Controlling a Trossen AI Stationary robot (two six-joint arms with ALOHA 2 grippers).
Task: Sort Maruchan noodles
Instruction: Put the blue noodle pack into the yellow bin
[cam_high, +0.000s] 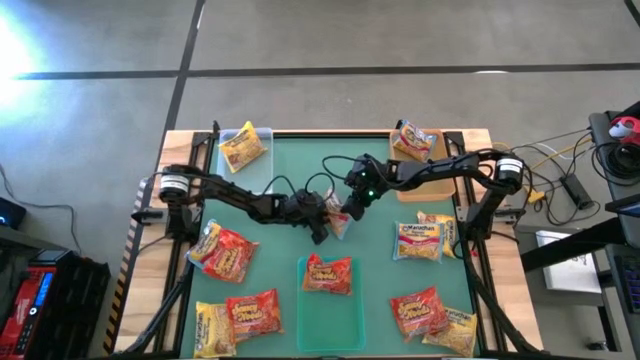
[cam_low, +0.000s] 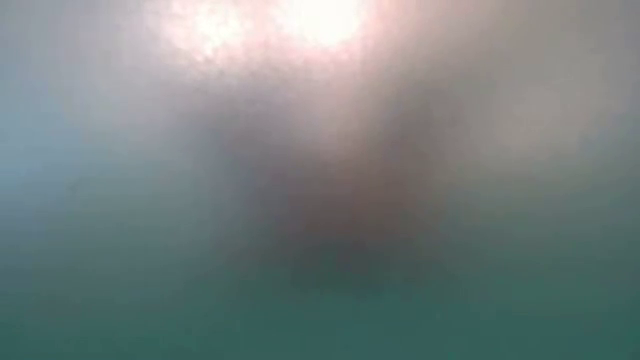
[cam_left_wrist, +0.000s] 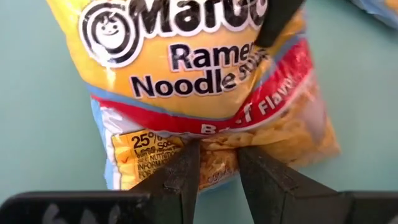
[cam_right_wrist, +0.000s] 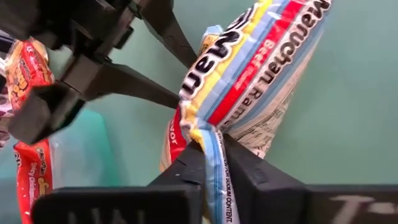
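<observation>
Packet (cam_right_wrist: 249, 81), beef flavour, mid-table: pinched by right gripper (cam_right_wrist: 214, 155) alone; left gripper's fingers are apart, not gripping it.

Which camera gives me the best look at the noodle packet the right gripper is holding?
The left wrist view: the noodle packet fills it, label facing the camera. The right wrist view shows it edge-on, its seam pinched in the right gripper. The high view shows only a sliver between the arms. The low view shows nothing of it.

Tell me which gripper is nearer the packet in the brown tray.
Right. The right gripper is mid-table, nearer the brown tray's packet; the left gripper sits farther from it.
</observation>
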